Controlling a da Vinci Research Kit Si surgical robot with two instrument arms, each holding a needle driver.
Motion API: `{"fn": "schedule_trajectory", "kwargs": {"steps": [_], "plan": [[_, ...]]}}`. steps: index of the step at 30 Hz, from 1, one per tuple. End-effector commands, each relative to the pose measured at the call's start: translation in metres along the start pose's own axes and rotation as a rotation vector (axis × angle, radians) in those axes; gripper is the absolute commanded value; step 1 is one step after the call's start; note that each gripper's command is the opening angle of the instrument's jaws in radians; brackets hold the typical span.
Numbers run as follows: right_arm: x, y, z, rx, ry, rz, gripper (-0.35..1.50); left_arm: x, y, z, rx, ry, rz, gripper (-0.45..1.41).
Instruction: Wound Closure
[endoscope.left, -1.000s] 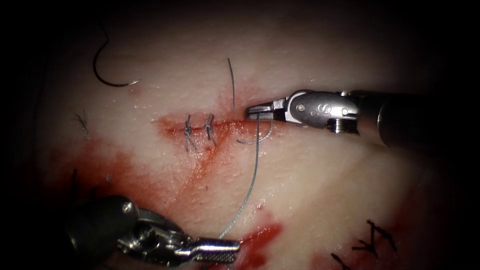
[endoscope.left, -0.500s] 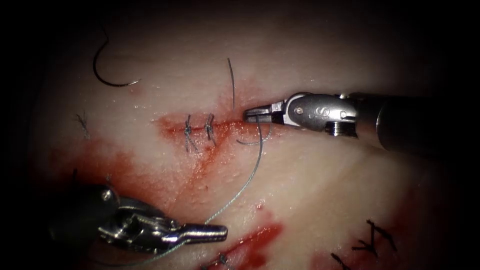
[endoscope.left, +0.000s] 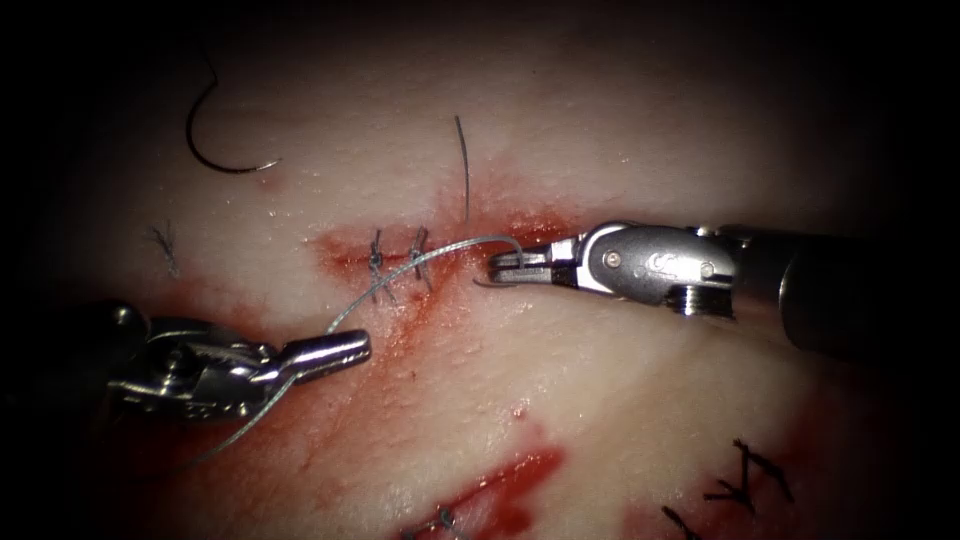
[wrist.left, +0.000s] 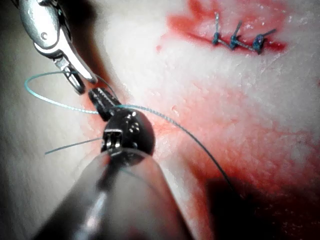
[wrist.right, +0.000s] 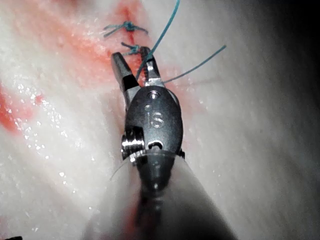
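Note:
The tissue (endoscope.left: 620, 400) has a cut (endoscope.left: 450, 252) closed at its left end by two knotted stitches (endoscope.left: 377, 262). My left tool (endoscope.left: 345, 348) lies low and to the left of the cut, shut on the thread (endoscope.left: 420, 262). The thread arcs from it over the stitches to my right tool (endoscope.left: 500, 265) at the cut's right part. In the right wrist view that tool (wrist.right: 131, 54) stands open with the thread (wrist.right: 162, 30) running between its jaws, which grip nothing. The curved needle (endoscope.left: 205, 155) lies loose on the tissue far up left, held by neither tool.
A thread end (endoscope.left: 463, 170) stands up above the cut. Red fluid (endoscope.left: 500, 490) pools below the cut and spreads to the left. Dark older stitches (endoscope.left: 745, 480) sit at the lower right, and a short cut thread end (endoscope.left: 165, 250) lies at the left.
My left tool has swung up and to the left, drawing the thread across the stitches. The right tool has dropped slightly and its jaws, shut on the thread before, are now open.

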Motion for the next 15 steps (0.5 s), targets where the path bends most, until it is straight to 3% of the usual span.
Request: {"fn": "schedule_trajectory", "kwargs": {"steps": [1,3,9,15], "plan": [[0.0003,0.0001,0.0009,0.008,0.004,0.046,1.38,-0.0008,-0.0002,0.0007,0.007,-0.005,0.001,-0.45],[0.0005,0.0000,0.0006,0.017,0.003,0.083,1.48,-0.0011,-0.0001,0.0004,0.011,-0.014,0.000,-0.45],[0.0008,-0.0002,-0.0023,0.075,0.018,0.098,1.48,-0.0014,0.0002,-0.0007,0.025,-0.039,-0.001,-0.45],[0.0015,0.0025,-0.0062,-0.002,0.041,0.140,1.48,-0.0011,0.0014,-0.0016,0.026,-0.052,0.010,-0.45]]}}
